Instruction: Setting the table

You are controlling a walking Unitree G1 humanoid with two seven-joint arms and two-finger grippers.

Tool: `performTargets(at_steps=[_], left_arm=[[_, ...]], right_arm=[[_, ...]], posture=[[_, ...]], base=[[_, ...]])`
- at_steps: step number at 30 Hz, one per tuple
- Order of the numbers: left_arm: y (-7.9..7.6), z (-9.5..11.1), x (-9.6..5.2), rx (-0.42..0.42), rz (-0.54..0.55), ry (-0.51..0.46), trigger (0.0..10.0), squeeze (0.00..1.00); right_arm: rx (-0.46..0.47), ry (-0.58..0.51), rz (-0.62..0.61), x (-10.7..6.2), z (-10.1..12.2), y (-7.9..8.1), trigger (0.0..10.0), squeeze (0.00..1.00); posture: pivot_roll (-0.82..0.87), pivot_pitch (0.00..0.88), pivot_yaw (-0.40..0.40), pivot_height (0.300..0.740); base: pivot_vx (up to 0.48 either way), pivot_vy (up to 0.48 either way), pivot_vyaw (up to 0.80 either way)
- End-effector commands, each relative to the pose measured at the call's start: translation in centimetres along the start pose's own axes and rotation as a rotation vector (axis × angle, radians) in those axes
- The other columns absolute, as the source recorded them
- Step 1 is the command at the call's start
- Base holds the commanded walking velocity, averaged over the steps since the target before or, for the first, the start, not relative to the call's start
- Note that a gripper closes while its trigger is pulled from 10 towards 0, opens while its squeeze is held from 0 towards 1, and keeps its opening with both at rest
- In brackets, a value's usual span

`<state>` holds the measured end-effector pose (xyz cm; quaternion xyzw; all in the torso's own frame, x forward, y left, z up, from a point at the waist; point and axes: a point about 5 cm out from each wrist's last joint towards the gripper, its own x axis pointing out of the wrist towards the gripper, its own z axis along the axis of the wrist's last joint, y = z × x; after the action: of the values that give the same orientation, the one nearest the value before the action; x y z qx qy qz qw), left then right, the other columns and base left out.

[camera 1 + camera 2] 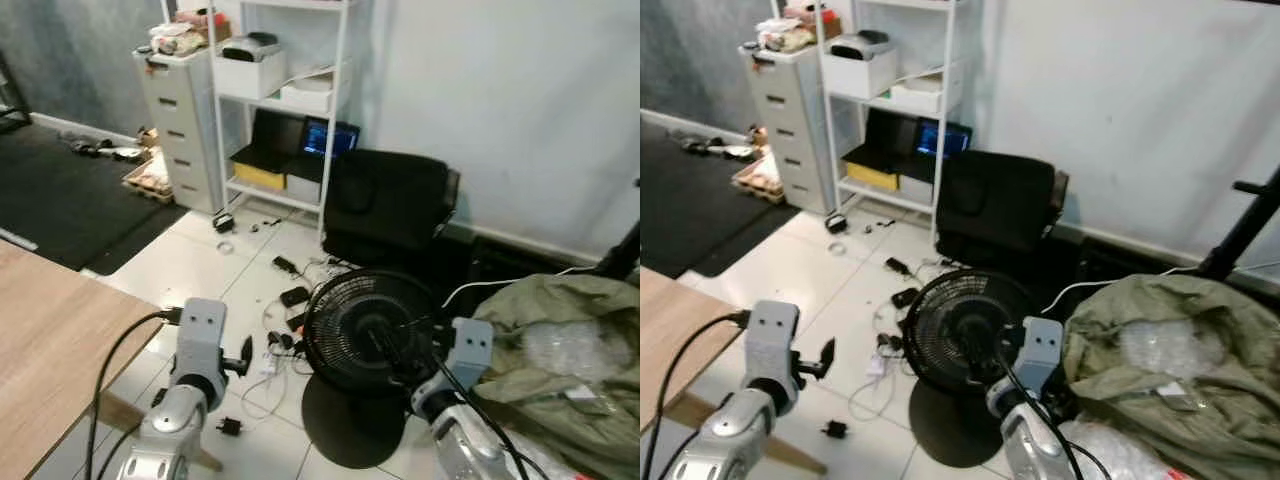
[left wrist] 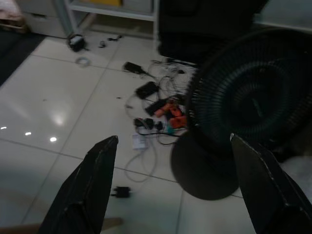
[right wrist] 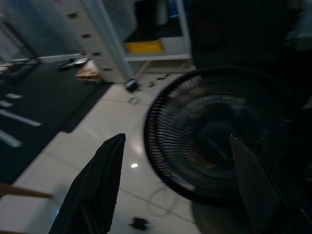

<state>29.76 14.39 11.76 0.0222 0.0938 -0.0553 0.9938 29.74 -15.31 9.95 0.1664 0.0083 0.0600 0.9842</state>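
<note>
no tableware is seen; the wooden table (image 1: 45, 350) lies at the robot's left, so the body is best turned toward it and away from the floor fan (image 1: 372, 335) and the loose cables (image 1: 275, 350). the left gripper (image 2: 170, 187) is spread wide and empty, hanging over the tiles. the right gripper (image 3: 178, 187) is likewise wide open, holding nothing, facing the fan.

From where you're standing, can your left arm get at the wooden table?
Probably yes. The wooden table lies just to the left of the left gripper, with nothing between them. The gripper is open and empty, pointed at the tiled floor rather than the tabletop, so the arm would have to swing left.
</note>
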Motion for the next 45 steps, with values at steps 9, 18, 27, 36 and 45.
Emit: performTargets(at_steps=[9,18,27,36,45], left_arm=[[0.5,-0.5,-0.3,0.001,0.014,0.019,10.0,0.00],[0.5,-0.5,-0.3,0.002,0.015,0.020,10.0,0.00],[0.5,-0.5,-0.3,0.004,0.017,0.020,10.0,0.00],[0.4,-0.1,-0.3,0.043,0.007,-0.018,10.0,0.00],[0.2,0.6,-0.3,0.067,0.001,-0.062,10.0,0.00]], right_arm=[[0.018,0.026,-0.003,-0.2,-0.7,0.2,10.0,0.00],[0.020,0.026,-0.009,-0.2,-0.7,0.1,10.0,0.00],[0.034,0.022,-0.017,-0.2,-0.6,0.1,10.0,0.00],[0.147,-0.029,-0.088,0.0,0.3,-0.9,10.0,0.00],[0.183,-0.095,-0.068,0.2,1.4,-0.5,10.0,0.00]], posture=[[0.07,0.060,0.048,0.740],[0.07,0.060,0.049,0.740],[0.07,0.063,0.051,0.740],[0.07,0.062,0.051,0.740],[0.07,0.062,0.050,0.740]], base=[[-0.241,0.000,0.00],[-0.160,0.000,0.00],[-0.080,0.000,0.00],[0.000,0.000,0.56],[0.000,0.000,0.78]])
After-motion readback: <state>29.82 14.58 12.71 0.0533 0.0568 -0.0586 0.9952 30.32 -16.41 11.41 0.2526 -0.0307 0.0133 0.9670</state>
